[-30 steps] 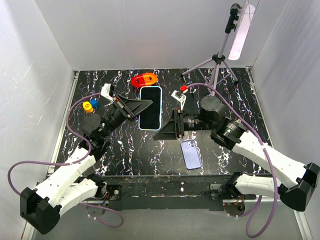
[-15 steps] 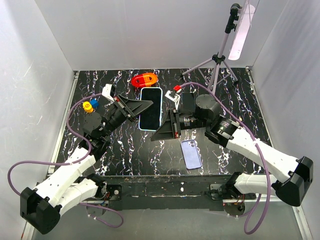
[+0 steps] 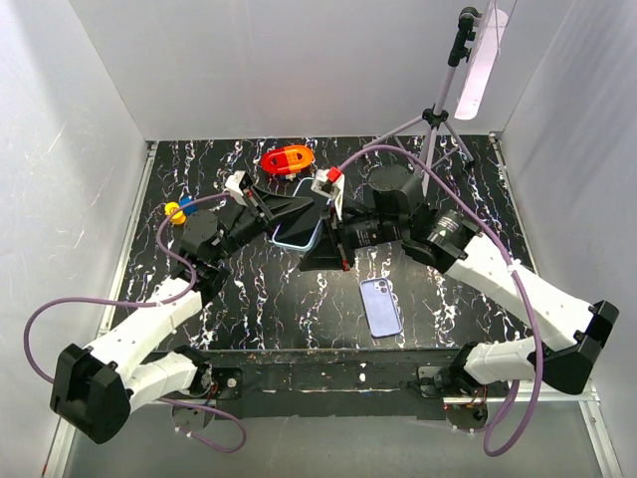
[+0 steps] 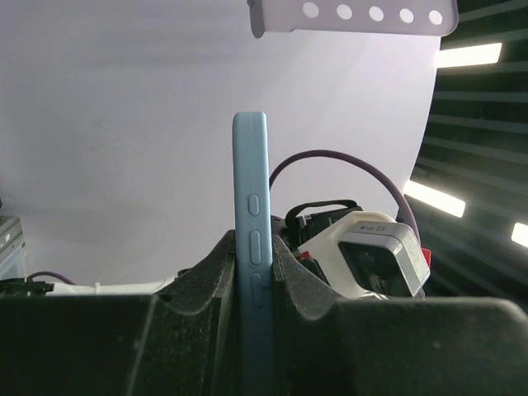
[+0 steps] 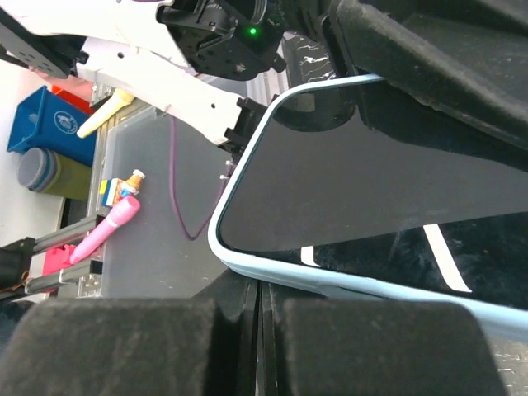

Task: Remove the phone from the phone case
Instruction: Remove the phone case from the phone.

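The case (image 4: pixel 250 206) is pale blue, smooth and matte. From the left wrist it shows edge-on as a slim upright strip with rounded ends and three raised oblong buttons down its side. The phone (image 5: pixel 346 190) sits inside it, its glossy black screen framed by the case's rounded rim. Both are held up off the bench (image 3: pixel 249 299) at its middle-far part, tilted, between the two arms. The left pincer (image 4: pixel 252 276) is closed on the case from the left, and its black, slightly grainy foam pads (image 4: pixel 206 285) press both flat faces. The right pincer (image 5: pixel 258 318) comes in from the right with its blocky black pads closed together, leaving only a hairline seam. Their tips sit right at the case's lower rim, but they do not pinch that lip. The bench top is black with white marble-like veins. A purple phone (image 3: pixel 380 306) with rounded corners lies flat near the right arm. A red-orange oval thing (image 3: pixel 288 159) lies just beyond the case, a small yellow-and-blue toy (image 3: pixel 178 209) is at the left, and a thin metal tripod (image 3: pixel 435 124) stands at the far right.
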